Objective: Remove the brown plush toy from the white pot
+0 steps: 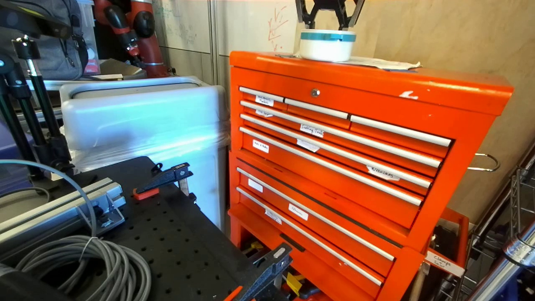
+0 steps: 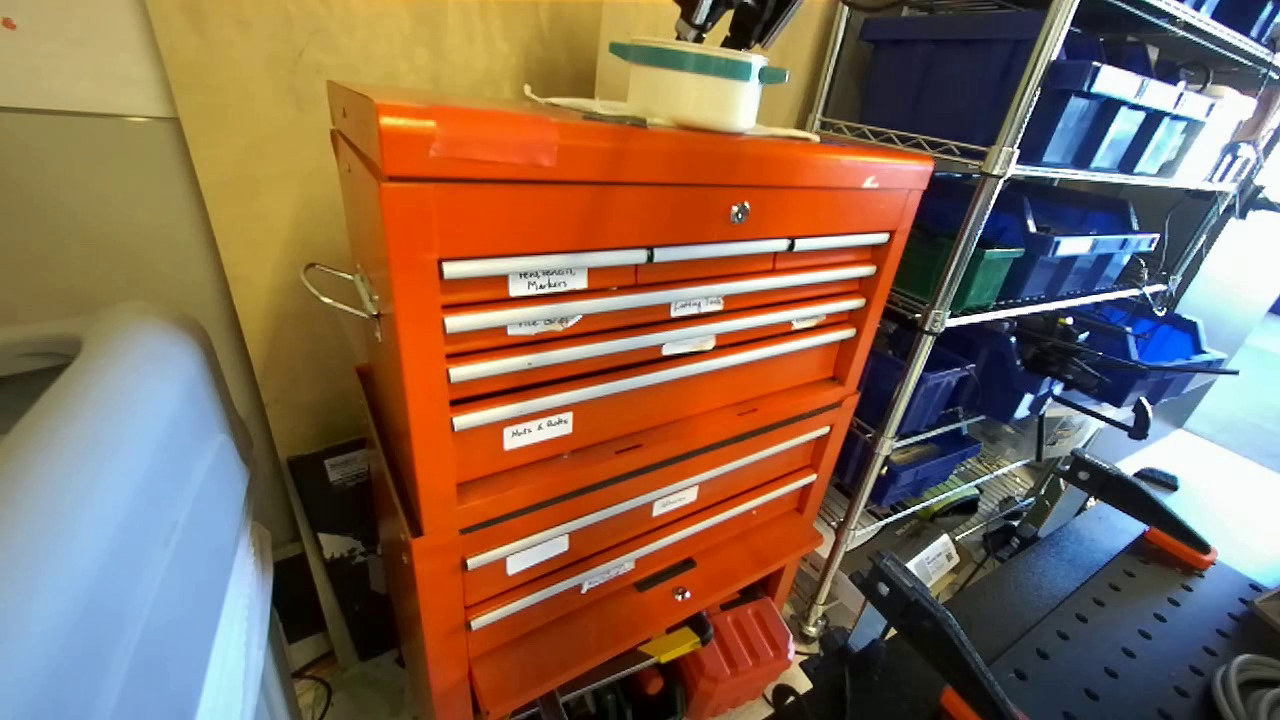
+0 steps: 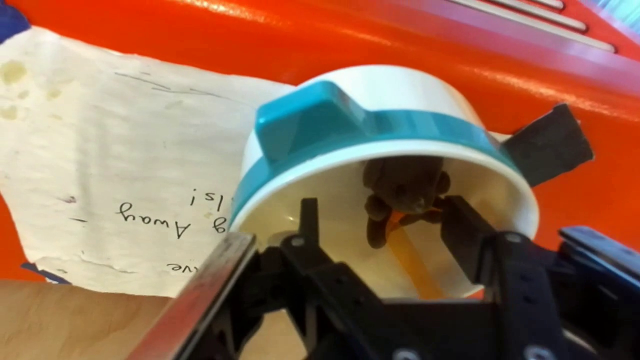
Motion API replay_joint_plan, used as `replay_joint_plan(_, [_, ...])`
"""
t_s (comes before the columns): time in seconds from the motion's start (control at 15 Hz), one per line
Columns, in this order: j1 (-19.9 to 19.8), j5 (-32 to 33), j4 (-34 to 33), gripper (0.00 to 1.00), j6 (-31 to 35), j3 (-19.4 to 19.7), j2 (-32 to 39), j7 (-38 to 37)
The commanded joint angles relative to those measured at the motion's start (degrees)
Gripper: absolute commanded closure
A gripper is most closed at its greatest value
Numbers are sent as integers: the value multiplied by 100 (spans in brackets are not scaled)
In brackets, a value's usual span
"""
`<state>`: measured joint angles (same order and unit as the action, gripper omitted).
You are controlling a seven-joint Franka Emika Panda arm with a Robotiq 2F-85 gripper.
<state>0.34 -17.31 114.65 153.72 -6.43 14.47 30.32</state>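
The white pot (image 3: 400,90) with its blue-green band stands on top of the orange tool chest. It also shows in both exterior views (image 1: 326,49) (image 2: 690,98). The brown plush toy (image 3: 407,182) lies inside the pot near the wall at the top of the wrist view, with a small round head and limbs. An orange strip (image 3: 412,262) runs from it across the pot's floor. My gripper (image 3: 380,210) is open and empty over the pot's mouth, the toy showing between its fingers. In both exterior views its fingertips (image 1: 327,27) (image 2: 714,40) are at rim height. The toy is hidden there.
The tool chest (image 1: 355,69) has a paper sheet (image 3: 125,150) under the pot and dark tape (image 3: 547,145) beside it. A wooden wall (image 1: 439,37) stands behind. A wire shelf with blue bins (image 2: 950,90) stands beside the chest. A black perforated table (image 1: 179,242) stands in front.
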Motion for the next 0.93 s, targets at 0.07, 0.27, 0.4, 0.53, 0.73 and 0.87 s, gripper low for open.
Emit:
replay_joint_plan(0.07, [-79, 383, -60, 73, -92, -43, 123, -327])
replay_joint_plan(0.27, [-91, 508, -96, 95, -138, -49, 168, -409])
replay_joint_plan(0.4, [-106, 504, -168, 100, -211, -65, 131, -429])
replay_joint_plan(0.53, [-127, 452, -270, 97, -256, -95, 72, -420])
replay_joint_plan(0.73, [-161, 392, -521, 98, -361, -111, -20, -385])
replay_joint_plan(0.87, [-164, 418, -760, 98, -746, -40, -124, -557])
